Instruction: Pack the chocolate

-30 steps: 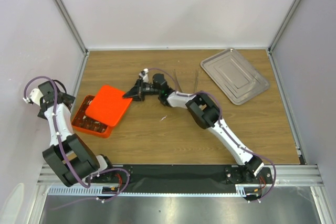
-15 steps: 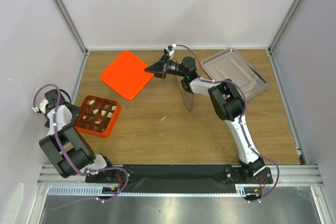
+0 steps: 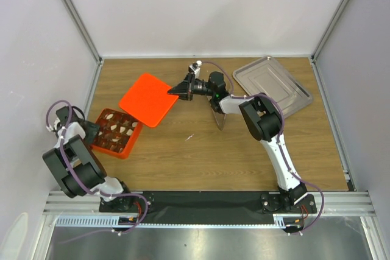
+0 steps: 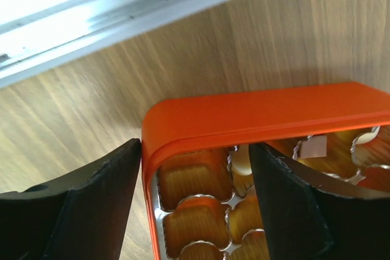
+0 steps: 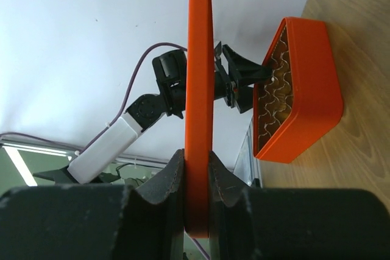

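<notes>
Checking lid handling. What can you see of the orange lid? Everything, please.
The orange lid is a thin, flat, square panel with rounded corners. It is plain bright orange and looks like smooth plastic. It is off the box and sits up and to the right of it, apart from it in the right wrist view. The right gripper holds it by its right-hand edge, with the jaws clamped on both faces. Nothing else visibly touches it. It cannot be told whether its far edge rests on the table.

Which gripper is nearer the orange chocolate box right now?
Left. The left gripper straddles a corner of the box; the right gripper grips the lid, farther back and rightward.
</notes>
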`<state>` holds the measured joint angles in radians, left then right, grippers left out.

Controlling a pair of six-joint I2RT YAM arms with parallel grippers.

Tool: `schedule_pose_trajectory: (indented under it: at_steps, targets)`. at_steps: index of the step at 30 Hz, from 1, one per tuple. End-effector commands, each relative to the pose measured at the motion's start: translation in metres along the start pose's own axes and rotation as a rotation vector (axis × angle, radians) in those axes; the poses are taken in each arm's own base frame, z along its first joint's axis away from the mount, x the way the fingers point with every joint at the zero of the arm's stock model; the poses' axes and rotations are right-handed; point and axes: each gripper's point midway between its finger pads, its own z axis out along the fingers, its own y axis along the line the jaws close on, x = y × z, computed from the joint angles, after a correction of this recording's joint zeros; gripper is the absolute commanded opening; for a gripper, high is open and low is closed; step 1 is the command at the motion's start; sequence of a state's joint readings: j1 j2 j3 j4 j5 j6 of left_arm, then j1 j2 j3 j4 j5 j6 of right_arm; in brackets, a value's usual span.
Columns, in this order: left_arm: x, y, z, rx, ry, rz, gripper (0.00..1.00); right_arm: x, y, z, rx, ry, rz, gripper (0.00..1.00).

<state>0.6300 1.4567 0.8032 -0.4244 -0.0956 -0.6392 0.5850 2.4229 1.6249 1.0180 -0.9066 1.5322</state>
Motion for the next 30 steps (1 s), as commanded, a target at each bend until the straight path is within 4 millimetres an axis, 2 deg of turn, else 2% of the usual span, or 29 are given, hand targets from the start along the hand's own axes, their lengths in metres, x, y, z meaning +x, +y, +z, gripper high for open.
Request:
schedule_pose_trajectory:
  at_steps: [1, 4, 11, 15, 17, 20, 21, 22, 23, 24, 25, 26, 30]
  targets:
    - [0.002, -0.022, -0.011, 0.111, -0.018, -0.008, 0.76, -0.003, 0.057, 0.005, -0.07, 0.006, -0.127, 0.0]
    - [0.007, -0.025, -0.016, 0.126, -0.028, 0.015, 0.73, -0.002, 0.057, 0.007, -0.059, 0.007, -0.13, 0.0]
    - [0.037, -0.041, -0.027, 0.173, -0.003, 0.052, 0.72, -0.002, 0.053, 0.008, -0.041, 0.004, -0.121, 0.0]
    - [0.041, -0.055, -0.04, 0.211, -0.013, 0.075, 0.72, 0.0, 0.046, 0.012, -0.004, 0.016, -0.127, 0.0]
    - [0.039, -0.059, -0.048, 0.222, -0.009, 0.078, 0.73, 0.002, 0.05, 0.018, -0.009, 0.03, -0.151, 0.0]
    - [0.023, -0.067, -0.068, 0.24, -0.045, 0.101, 0.78, 0.012, 0.043, 0.03, 0.008, 0.084, -0.145, 0.0]
    - [0.015, -0.067, -0.074, 0.232, -0.072, 0.106, 0.82, 0.013, 0.051, 0.036, -0.007, 0.101, -0.176, 0.0]
    - [0.007, -0.068, -0.083, 0.237, -0.098, 0.108, 0.85, 0.016, 0.038, 0.04, 0.016, 0.114, -0.148, 0.0]
    - [-0.007, -0.072, -0.093, 0.244, -0.134, 0.105, 0.87, 0.022, 0.038, 0.047, 0.009, 0.131, -0.151, 0.0]
    - [-0.012, -0.07, -0.098, 0.24, -0.141, 0.104, 0.91, 0.024, 0.043, 0.053, -0.008, 0.142, -0.158, 0.0]
    - [-0.025, -0.069, -0.104, 0.25, -0.161, 0.09, 0.92, 0.026, 0.033, 0.057, -0.002, 0.151, -0.144, 0.0]
    - [-0.032, -0.067, -0.106, 0.251, -0.165, 0.079, 0.93, 0.033, 0.029, 0.063, -0.001, 0.17, -0.134, 0.0]
    - [-0.06, -0.067, -0.111, 0.301, -0.177, 0.077, 0.93, 0.041, 0.016, 0.081, 0.015, 0.202, -0.115, 0.0]
